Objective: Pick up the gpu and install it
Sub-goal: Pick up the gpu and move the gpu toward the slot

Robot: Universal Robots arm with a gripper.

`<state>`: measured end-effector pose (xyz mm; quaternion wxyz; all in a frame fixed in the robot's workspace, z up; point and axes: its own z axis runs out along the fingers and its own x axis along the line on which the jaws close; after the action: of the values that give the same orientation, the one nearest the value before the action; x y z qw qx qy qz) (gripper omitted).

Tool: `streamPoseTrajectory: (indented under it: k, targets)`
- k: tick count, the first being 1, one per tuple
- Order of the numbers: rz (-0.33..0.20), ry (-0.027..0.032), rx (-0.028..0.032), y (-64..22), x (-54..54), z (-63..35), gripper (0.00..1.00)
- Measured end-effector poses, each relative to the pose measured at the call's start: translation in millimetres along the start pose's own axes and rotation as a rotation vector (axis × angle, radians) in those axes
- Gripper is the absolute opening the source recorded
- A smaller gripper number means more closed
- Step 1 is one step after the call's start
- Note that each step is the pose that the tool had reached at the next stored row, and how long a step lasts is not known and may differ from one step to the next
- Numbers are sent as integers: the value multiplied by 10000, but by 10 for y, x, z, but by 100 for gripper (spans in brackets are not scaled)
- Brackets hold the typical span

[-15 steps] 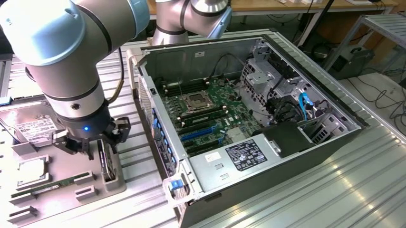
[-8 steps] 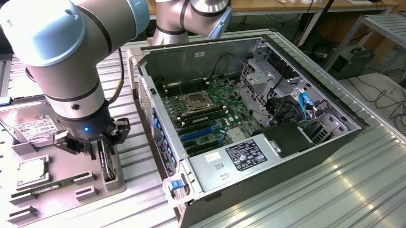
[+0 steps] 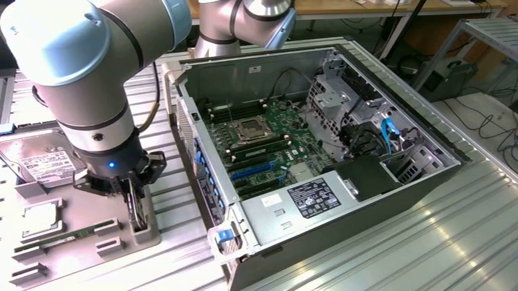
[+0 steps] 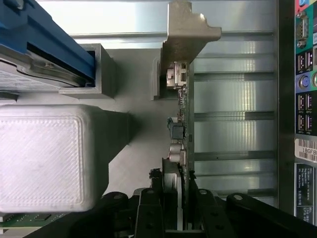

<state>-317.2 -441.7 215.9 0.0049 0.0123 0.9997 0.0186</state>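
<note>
The gpu (image 3: 139,213) is a thin black card standing on edge in a slot of the grey parts holder (image 3: 113,245), at the exterior view's left. My gripper (image 3: 136,203) reaches straight down onto it. In the wrist view the gpu (image 4: 179,99) runs edge-on away from the camera and ends in its silvery bracket (image 4: 185,34). The gripper (image 4: 177,218) straddles the card's near end. Its black fingers (image 4: 149,213) lie close to both faces, not yet shut on the card. The card still rests in its slot.
The open computer case (image 3: 453,151) lies beside the holder, with the motherboard and its blue card slots (image 3: 251,173) exposed. A hard drive (image 3: 48,163), a processor (image 3: 40,218) and a green memory stick (image 3: 69,238) sit on the holder. A grey block (image 4: 44,153) stands close to the card.
</note>
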Motion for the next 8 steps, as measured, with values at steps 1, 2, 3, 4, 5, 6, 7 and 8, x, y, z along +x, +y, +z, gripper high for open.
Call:
streamPoseTrajectory:
  k: [1, 2, 3, 4, 5, 6, 7, 8]
  targets:
    - [-2, 1, 0, 0, -4, 0, 31]
    - [-4, 1, 2, 0, -10, 1, 28]
    - [-6, 2, 3, 0, -13, 2, 28]
    - [-6, 2, 3, 0, -13, 2, 28]
    - [-6, 2, 2, 0, -13, 2, 28]
    - [-6, 1, 2, 0, -14, 3, 28]
    - [-7, 1, 2, 0, -14, 3, 28]
    - [-7, 1, 2, 0, -14, 3, 28]
